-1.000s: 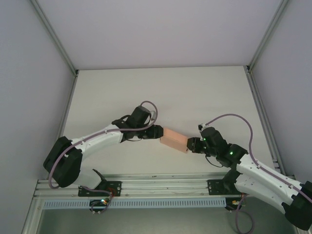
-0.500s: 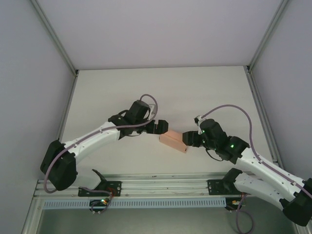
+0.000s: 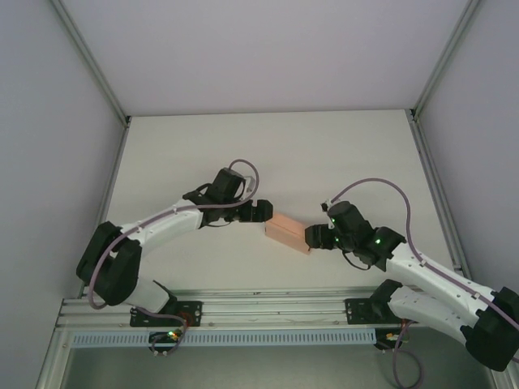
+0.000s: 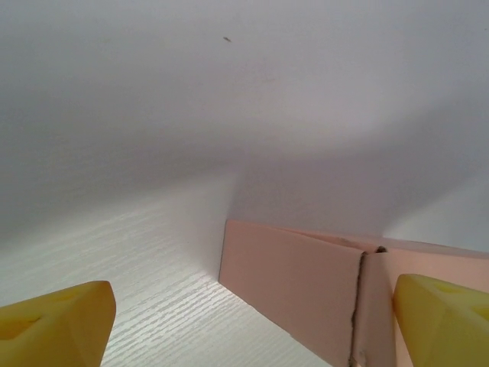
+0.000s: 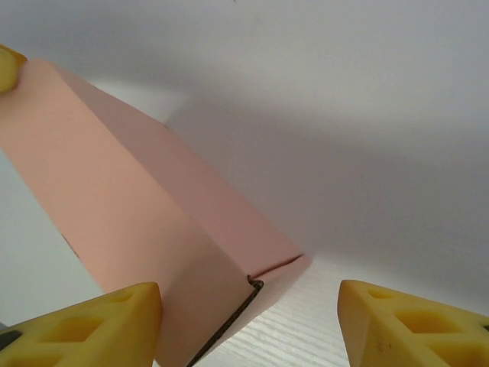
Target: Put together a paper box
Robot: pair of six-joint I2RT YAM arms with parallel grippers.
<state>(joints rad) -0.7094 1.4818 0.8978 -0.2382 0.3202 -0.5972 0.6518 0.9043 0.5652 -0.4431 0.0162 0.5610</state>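
The paper box [image 3: 289, 232] lies on the white surface [image 3: 324, 154] a little below the middle of the overhead frame. It is a closed salmon-pink block with its long axis running from upper left down to lower right. The left gripper [image 3: 261, 211] sits at the box's upper-left end and the right gripper [image 3: 311, 237] at its lower-right end. The two arms reach in from the lower left and lower right of the frame and meet at the box.

In the left wrist view the yellow fingers [image 4: 53, 325] stand far apart in the two bottom corners. The box comes in from the lower right, with one panel facing the camera and a vertical seam (slightly ragged along its edge) close to the right-hand finger. Bare surface shows between the left-hand finger and the box, so this gripper is released and grasps nothing. Whether the right-hand finger touches the card I cannot tell.

In the right wrist view the box runs from the upper left of the frame down to the bottom centre, where its near corner shows a thin dark slit along the fold. The fingers [image 5: 412, 325] sit in the bottom corners. The one at lower left overlaps the box's side, and the one at lower right stands apart from it with white surface between. This gripper too is spread and released, not clamped on the box.
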